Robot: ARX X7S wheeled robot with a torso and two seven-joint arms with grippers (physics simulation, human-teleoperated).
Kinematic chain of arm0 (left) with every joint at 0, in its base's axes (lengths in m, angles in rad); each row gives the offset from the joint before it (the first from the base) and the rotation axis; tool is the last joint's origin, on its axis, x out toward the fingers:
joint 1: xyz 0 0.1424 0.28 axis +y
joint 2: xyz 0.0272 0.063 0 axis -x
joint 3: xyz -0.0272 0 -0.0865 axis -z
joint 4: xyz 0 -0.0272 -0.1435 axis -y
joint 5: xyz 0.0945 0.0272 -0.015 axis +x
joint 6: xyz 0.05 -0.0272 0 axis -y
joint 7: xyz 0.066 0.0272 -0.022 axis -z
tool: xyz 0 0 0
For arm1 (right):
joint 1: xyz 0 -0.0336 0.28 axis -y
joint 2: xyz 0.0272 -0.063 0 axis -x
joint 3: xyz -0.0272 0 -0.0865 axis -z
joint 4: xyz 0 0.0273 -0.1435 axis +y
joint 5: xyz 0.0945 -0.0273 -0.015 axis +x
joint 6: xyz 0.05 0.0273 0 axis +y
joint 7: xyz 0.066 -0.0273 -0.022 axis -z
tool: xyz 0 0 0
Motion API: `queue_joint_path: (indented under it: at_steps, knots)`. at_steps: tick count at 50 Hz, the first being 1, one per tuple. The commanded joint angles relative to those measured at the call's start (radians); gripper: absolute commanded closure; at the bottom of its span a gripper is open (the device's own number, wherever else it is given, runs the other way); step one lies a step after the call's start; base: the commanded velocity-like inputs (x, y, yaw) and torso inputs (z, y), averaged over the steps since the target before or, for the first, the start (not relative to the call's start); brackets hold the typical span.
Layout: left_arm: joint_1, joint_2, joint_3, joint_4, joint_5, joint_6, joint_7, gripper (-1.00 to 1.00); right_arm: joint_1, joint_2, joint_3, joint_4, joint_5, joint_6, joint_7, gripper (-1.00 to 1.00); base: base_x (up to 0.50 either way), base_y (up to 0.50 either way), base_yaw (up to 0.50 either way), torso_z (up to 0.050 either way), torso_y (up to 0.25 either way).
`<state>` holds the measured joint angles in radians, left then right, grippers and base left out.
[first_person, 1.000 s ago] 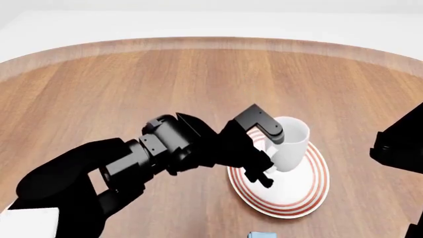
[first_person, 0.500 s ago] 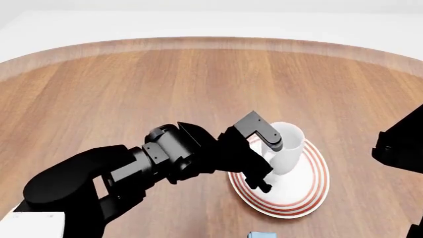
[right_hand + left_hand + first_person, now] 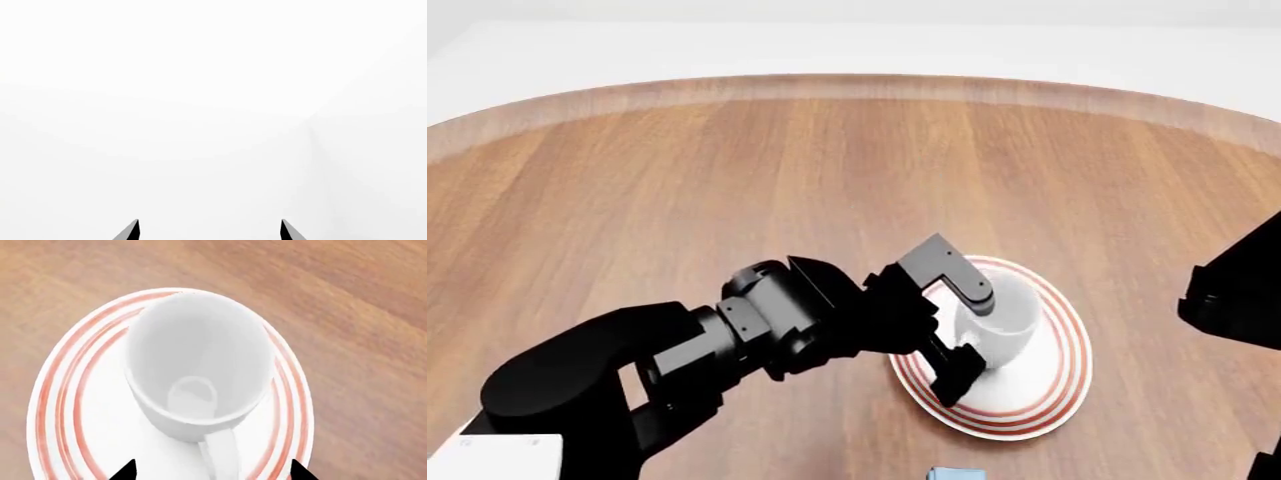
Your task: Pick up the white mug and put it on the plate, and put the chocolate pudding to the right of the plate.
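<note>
Reaching over the wooden table (image 3: 827, 160), the left gripper (image 3: 958, 325) hangs at the near-left edge of the plate (image 3: 1065, 375), its two black fingers spread apart with the white mug (image 3: 1004, 325) just ahead of them. In the left wrist view the fingertips (image 3: 127, 471) show as two dark points well apart, and the mug's loop handle (image 3: 221, 455) runs back between them, though no contact with either finger can be made out. The mug stands upright on the plate, mouth open toward the wrist camera, its base inside the red rings and set toward the far side of the plate from the gripper. The plate itself lies flat on the table, directly under and beyond the gripper. A small light blue corner, likely the chocolate pudding (image 3: 956, 473), peeks in at the bottom edge of the head view, on the near side of the plate and apart from the gripper. The right gripper (image 3: 209, 231) shows only two spread tips against blank white; part of the right arm (image 3: 1234, 295) sits dark at the head view's right edge.
</note>
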<state>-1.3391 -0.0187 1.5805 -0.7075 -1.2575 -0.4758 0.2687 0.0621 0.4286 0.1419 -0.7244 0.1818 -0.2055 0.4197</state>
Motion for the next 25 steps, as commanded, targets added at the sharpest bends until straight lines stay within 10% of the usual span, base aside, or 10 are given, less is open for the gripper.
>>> queue_joint_path:
  at_steps: [1, 25]
  knots:
    - [0.004, 0.019, -0.030, 0.024, 0.018, 0.010, 0.013, -1.00, 0.001, -0.017, 0.019, 0.004, -0.013, -0.003, -0.025, -1.00, 0.00, 0.00, 0.00, 0.000, 0.000]
    - [-0.051, -0.209, -0.093, 0.466, -0.096, -0.063, -0.217, -1.00, -0.013, -0.015, -0.001, -0.024, -0.044, -0.003, -0.023, -1.00, 0.00, 0.00, 0.00, 0.000, 0.000]
